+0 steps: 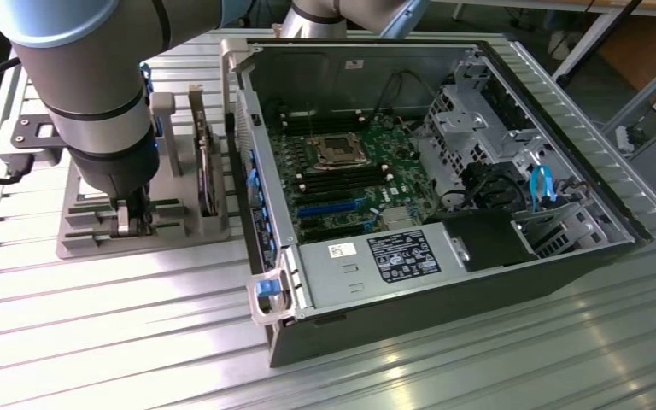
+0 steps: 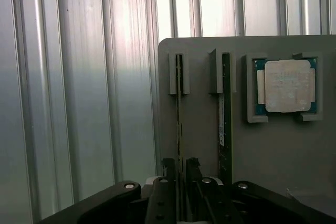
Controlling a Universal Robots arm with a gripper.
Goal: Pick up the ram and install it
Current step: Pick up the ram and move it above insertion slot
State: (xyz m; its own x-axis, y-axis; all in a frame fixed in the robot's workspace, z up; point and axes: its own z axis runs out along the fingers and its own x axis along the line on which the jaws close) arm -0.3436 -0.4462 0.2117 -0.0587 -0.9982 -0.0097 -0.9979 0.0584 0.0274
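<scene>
Sitting on edge, the ram point(image 2: 179, 114) is in a slot of the gray holder point(image 2: 199, 129), with the gripper point(image 2: 179, 163) straddling its near end. Can't tell if it's clamped or just around it. Twin ram stick point(image 2: 224, 129) in the next slot, processor chip point(image 2: 286, 86) past that. Holder sits on the ribbed counter point(image 1: 100, 325) beside the open PC case point(image 1: 442, 295).

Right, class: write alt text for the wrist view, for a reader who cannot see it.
The gripper straddles the ram, a thin stick standing on edge in a slot of a grey holder. A twin stick stands in the next slot, beside a square silver processor. The holder rests on a ribbed metal table.
</scene>
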